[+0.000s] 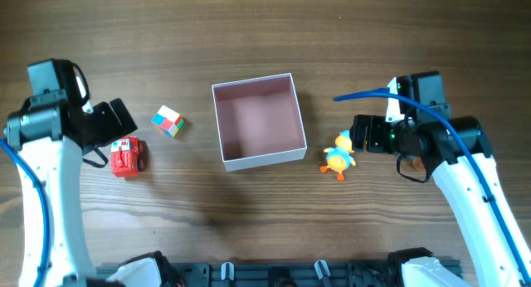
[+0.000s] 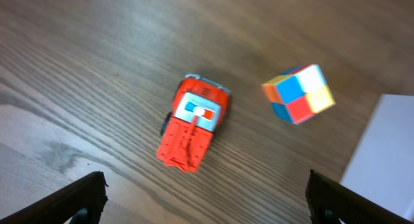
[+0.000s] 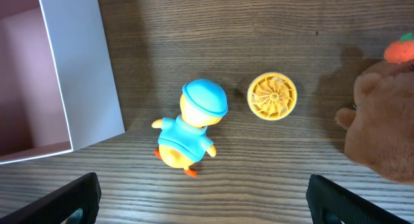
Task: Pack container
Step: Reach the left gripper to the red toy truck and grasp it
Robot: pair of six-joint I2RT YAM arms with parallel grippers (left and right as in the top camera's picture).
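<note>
Mid-table: container (image 1: 264, 159), open side up, pink floor showing. Left gripper (image 2: 204, 201) spread wide over red toy truck (image 2: 194, 130); colour cube (image 2: 299, 93) near it. Right gripper (image 3: 200, 201) also spread, over duck (image 3: 191, 133) (just beside the container wall). Brown plush (image 3: 381, 133), possibly a bear, at frame edge.

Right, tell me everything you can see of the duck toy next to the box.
The duck toy is a small figure, glossy like plastic: yellow body, blue cap and jacket, orange feet. It rests on the wooden table just right of the container, with a gap between them. A yellow disc sits close by its head, seemingly not touching. Nothing grips it; the right gripper hovers beside it with jaws open.
</note>
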